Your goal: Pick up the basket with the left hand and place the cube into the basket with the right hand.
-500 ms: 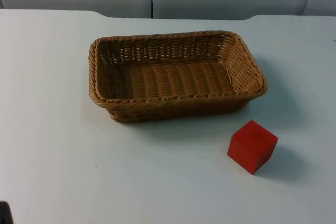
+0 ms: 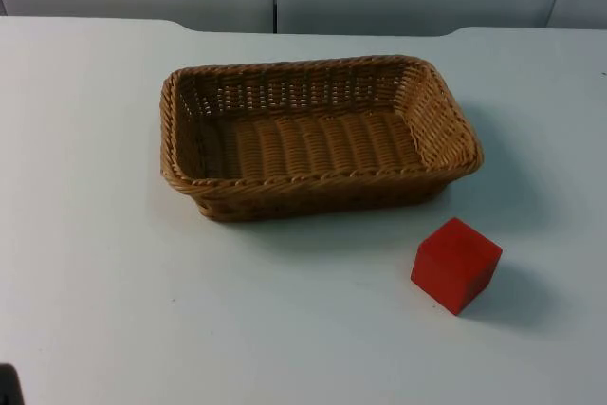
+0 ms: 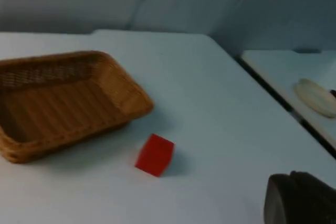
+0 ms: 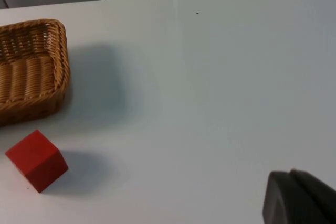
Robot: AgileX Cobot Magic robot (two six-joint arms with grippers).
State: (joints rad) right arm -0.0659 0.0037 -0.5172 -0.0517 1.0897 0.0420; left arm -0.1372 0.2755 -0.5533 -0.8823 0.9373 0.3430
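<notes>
So far nothing of the task is done, judging from how things lie. The basket (image 2: 318, 135) sits flat on the white table (image 2: 85, 234), empty, its long side running from 9 to 3 o'clock in the top view, with no gripper on its rim. The cube (image 2: 455, 264) rests on the table just off the basket's near right corner, at about 5 o'clock from the basket's middle, near it but apart, a strip of bare table showing between them.

Both steps are left, I judge: the left arm has to take the basket by its rim and lift it, and the right arm has to grasp the cube and set it inside.

The left gripper (image 3: 300, 199) hangs well back from the basket; from its wrist camera the basket (image 3: 63, 100) and the cube (image 3: 154, 154) are both seen at a distance. The right gripper (image 4: 298, 198) likewise hangs well apart from the cube (image 4: 37, 160), with the basket's corner (image 4: 31, 69) beyond it. Of each gripper the dark fingertips are in sight, and the jaws stand shut and empty on both arms.

Counting: one wicker basket, one red cube, two grippers. A pale flat oval thing (image 3: 316, 97) lies on a neighbouring surface past the table's edge; what it is I cannot tell.
</notes>
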